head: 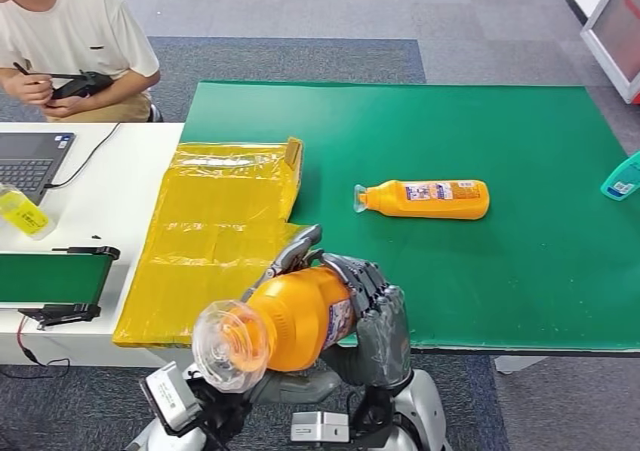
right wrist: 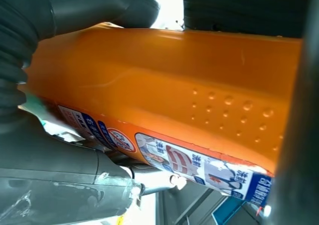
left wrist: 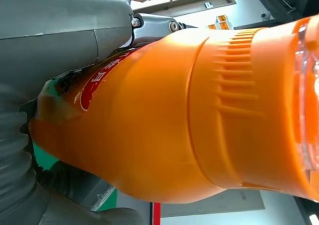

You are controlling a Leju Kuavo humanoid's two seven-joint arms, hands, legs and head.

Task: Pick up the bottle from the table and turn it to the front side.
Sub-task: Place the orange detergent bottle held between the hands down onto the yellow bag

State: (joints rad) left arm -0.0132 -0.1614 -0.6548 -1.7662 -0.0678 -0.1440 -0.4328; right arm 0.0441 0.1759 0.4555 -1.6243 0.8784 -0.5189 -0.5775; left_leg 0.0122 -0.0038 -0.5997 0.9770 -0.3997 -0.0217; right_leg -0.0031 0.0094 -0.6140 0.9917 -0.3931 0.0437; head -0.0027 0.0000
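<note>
Already the pick-up looks done: the orange bottle [head: 290, 321] is off the green tabletop [head: 528, 271] and held in the air near the front edge, at about six o'clock in the head view, close to the robot's body. It lies roughly on its side, its clear cap [head: 223, 346] pointing toward eight o'clock and its base toward two o'clock. What remains, I would judge, is the turning: a printed label shows only as a sliver on the flank nearest the right hand, so the front does not yet seem to face forward, though I cannot tell which face counts as the front.

Both hands are on it. The right hand [head: 377, 316] is wrapped round the base end, dark fingers [head: 362, 276] curled over the upper side and the palm below; in the right wrist view the fingers press the dimpled orange wall [right wrist: 211, 95] with the label strip [right wrist: 195, 165] along one edge. The left hand [head: 290, 256] grips the far side of the body, its grey thumb [left wrist: 64, 30] flat against the shoulder just behind the ribbed collar [left wrist: 233, 80].

A second orange bottle [head: 426, 198] lies on the tabletop at three o'clock, well apart, and a yellow plastic bag [head: 219, 231] is spread at ten o'clock.
</note>
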